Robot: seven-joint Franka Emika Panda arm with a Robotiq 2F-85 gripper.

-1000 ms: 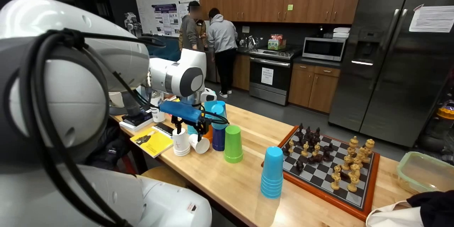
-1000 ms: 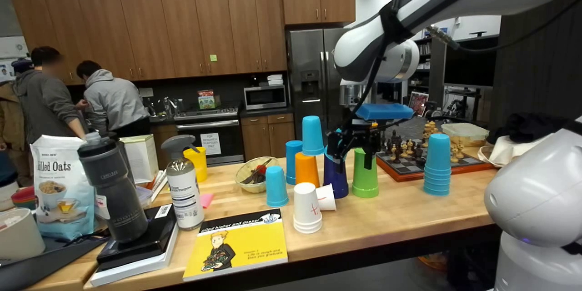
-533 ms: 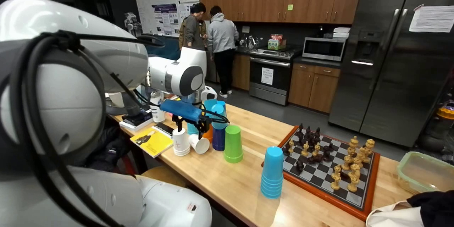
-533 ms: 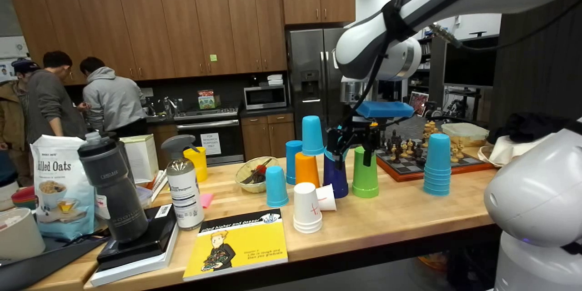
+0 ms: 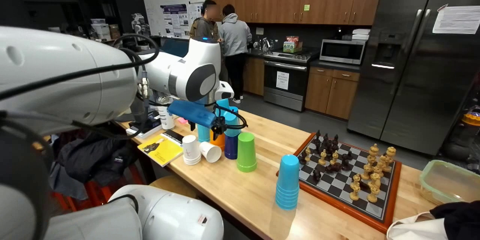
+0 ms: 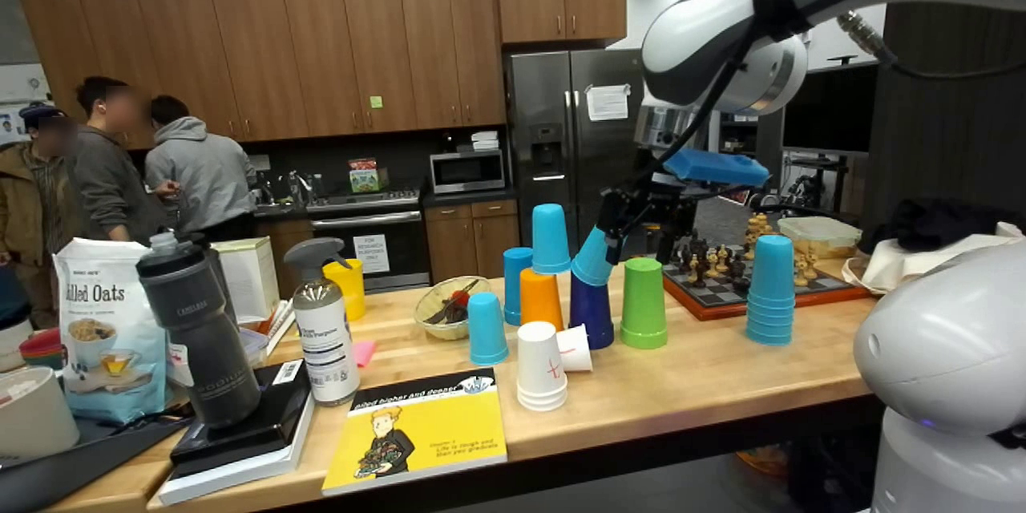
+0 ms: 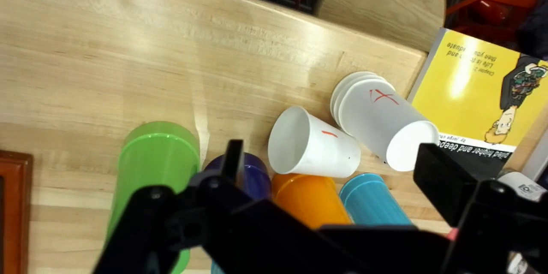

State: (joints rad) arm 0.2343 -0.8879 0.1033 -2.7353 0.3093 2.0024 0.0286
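My gripper is open and empty above a group of cups; it shows in the wrist view (image 7: 335,165) and in both exterior views (image 5: 204,129) (image 6: 639,248). Below its spread fingers, a white cup (image 7: 325,147) lies on its side beside an upright white stack (image 7: 376,113). A dark blue cup (image 6: 591,313) carries a tilted light blue cup (image 6: 591,263), partly behind a finger; I cannot tell whether they touch. An orange cup (image 6: 541,299) carries an upright light blue cup (image 6: 550,239). A green cup (image 6: 644,304) stands beside the dark blue one.
A light blue cup stack (image 6: 770,288) stands near the chessboard (image 5: 347,210) with its pieces. A yellow book (image 6: 433,433), spray bottle (image 6: 325,341), grey bottle (image 6: 204,337) and glass bowl (image 6: 446,329) share the table. The table's edge (image 5: 210,191) runs near the arm base.
My gripper has risen away from the white cups, with its fingers still apart, and shifted right in an exterior view. The tilted light blue cup now shows more. The cups stand as before.
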